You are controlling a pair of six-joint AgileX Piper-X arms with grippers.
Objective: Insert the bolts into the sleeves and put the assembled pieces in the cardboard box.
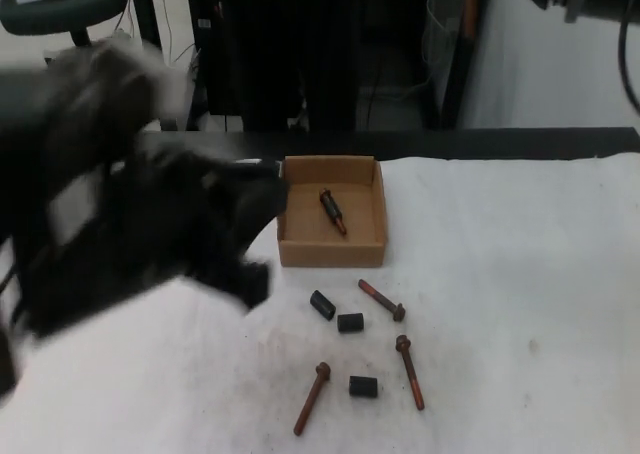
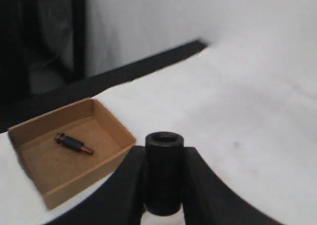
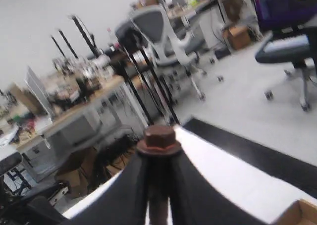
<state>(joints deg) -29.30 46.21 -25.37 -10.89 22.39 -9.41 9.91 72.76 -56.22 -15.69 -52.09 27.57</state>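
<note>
Inside the cardboard box (image 1: 331, 255) we see one finished piece (image 1: 332, 211). Near the box, our left gripper (image 2: 163, 161) squeezes a black sleeve (image 2: 163, 178) and our right gripper (image 3: 159, 166) squeezes a bolt (image 3: 159, 139).

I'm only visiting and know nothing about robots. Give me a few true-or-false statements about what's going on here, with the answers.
1. The left arm's fingers grip a black sleeve. True.
2. The right arm holds nothing. False: the right arm's fingers clamp a bolt.
3. The cardboard box holds one assembled piece. True.
4. Five bolts lie loose on the bench. False: three loose bolts lie on the white cloth, together with three loose sleeves.
</note>
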